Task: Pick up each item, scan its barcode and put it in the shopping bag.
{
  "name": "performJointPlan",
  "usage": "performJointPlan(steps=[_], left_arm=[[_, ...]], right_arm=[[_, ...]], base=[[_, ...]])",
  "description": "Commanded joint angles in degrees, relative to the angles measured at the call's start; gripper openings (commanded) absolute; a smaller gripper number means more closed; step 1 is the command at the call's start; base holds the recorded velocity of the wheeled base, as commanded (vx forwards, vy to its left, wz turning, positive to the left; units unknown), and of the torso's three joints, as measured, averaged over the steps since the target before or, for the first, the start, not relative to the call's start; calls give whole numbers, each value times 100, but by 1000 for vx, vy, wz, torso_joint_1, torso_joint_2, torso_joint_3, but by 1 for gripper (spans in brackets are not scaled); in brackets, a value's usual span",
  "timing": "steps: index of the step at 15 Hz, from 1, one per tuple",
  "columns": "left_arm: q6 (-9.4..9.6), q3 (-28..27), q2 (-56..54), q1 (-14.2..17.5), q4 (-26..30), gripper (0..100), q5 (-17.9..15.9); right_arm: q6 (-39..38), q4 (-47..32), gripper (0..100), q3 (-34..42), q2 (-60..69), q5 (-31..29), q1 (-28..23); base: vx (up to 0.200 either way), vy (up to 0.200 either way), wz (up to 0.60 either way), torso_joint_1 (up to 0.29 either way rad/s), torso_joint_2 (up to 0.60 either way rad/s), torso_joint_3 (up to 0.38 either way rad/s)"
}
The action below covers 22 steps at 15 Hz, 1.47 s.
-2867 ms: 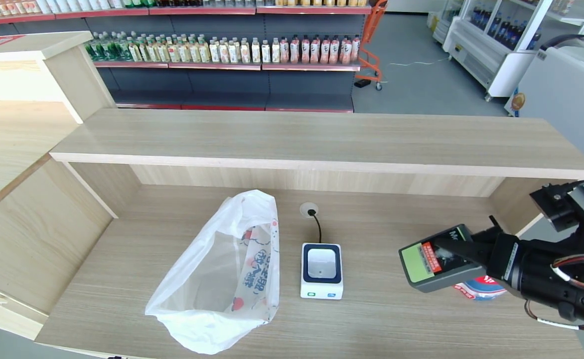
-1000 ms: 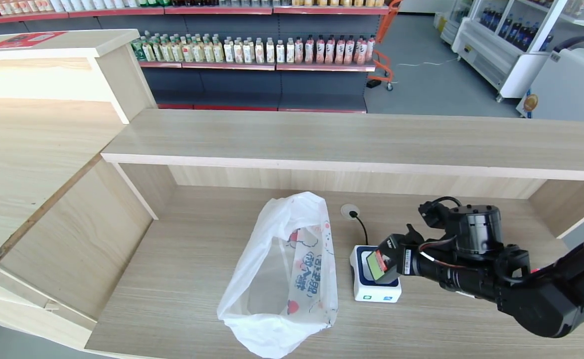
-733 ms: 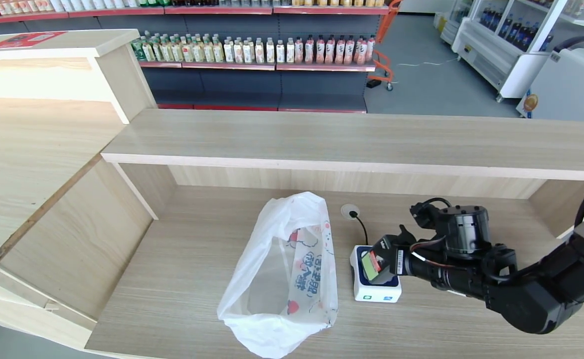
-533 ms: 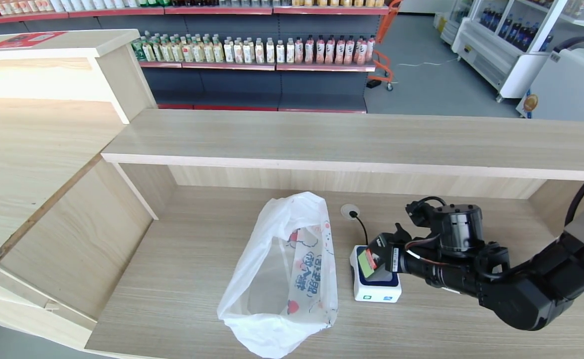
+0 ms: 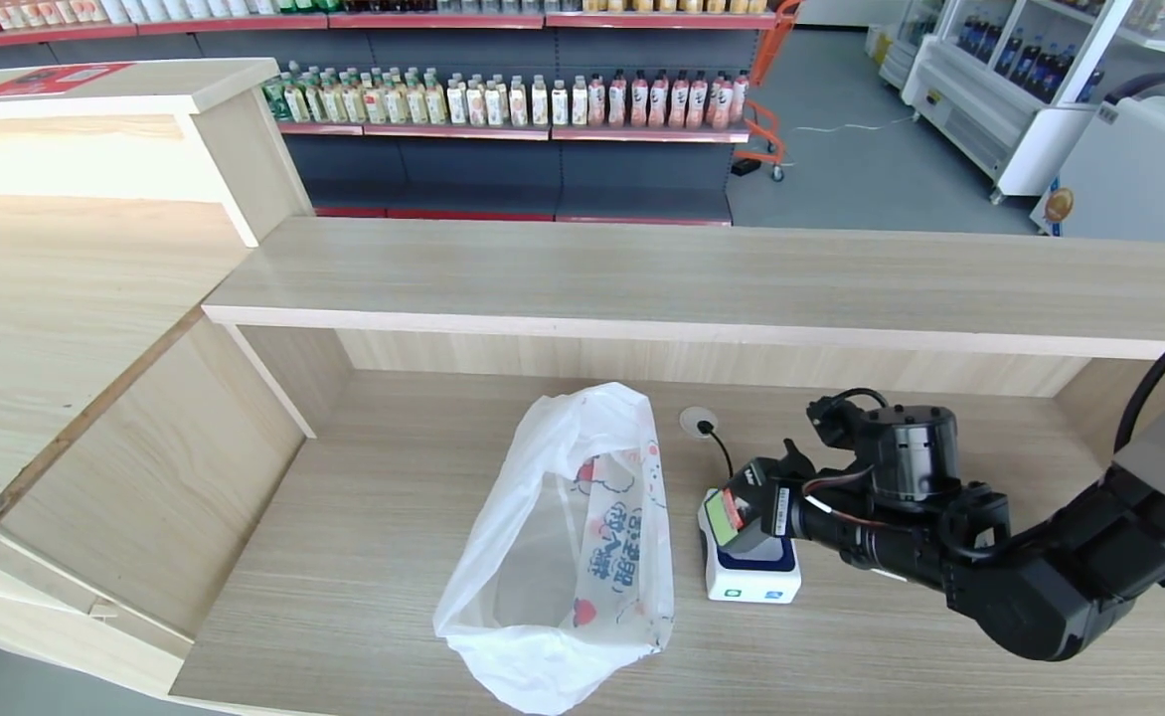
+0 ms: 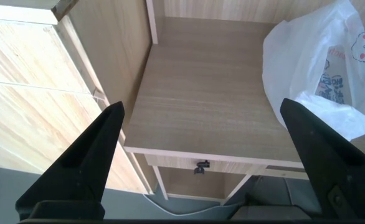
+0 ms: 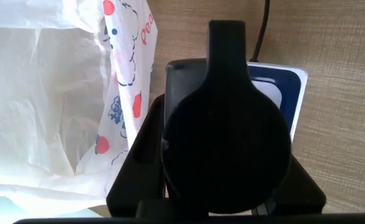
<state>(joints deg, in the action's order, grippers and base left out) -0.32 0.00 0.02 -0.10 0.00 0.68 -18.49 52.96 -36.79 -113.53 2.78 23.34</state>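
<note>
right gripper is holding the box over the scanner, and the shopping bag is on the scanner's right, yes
No. The head view shows the shopping bag on the left of the scanner, not its right. The right gripper does hold the box over the scanner.

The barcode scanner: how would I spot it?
On the lower wooden counter lies a white shopping bag. Just right of it sits the scanner: a small white box with a dark blue top and a black cable behind.

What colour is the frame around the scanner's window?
Dark blue, set on the white scanner body; it shows best in the head view.
</note>
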Motion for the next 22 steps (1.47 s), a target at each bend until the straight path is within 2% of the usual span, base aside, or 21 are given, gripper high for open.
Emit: performJointPlan(steps=[1, 3, 5, 7, 13, 17, 22], left_arm=[[-3, 0, -2, 1, 0, 100, 2], [-3, 0, -2, 1, 0, 100, 2], [-3, 0, -2, 1, 0, 100, 2], [-12, 0, -2, 1, 0, 100, 2], [14, 0, -2, 1, 0, 100, 2], [23, 0, -2, 1, 0, 100, 2], [23, 0, -2, 1, 0, 100, 2]], right_arm=[[-84, 145, 0, 32, 209, 3, -23], [-58, 154, 0, 181, 525, 3, -67], [768, 189, 0, 691, 1149, 21, -190], [1023, 198, 0, 919, 1378, 21, -243], [1006, 180, 0, 1192, 1668, 30, -234], [856, 154, 0, 1306, 1791, 38, -234], [935, 145, 0, 1280, 1659, 21, -199]], base=[[0, 0, 0, 0, 0, 0], [0, 0, 0, 0, 0, 0], [0, 0, 0, 0, 0, 0], [-200, 0, 0, 2, 5, 5], [-33, 0, 0, 3, 0, 0], [0, 200, 0, 7, 1, 5], [0, 0, 0, 0, 0, 0]])
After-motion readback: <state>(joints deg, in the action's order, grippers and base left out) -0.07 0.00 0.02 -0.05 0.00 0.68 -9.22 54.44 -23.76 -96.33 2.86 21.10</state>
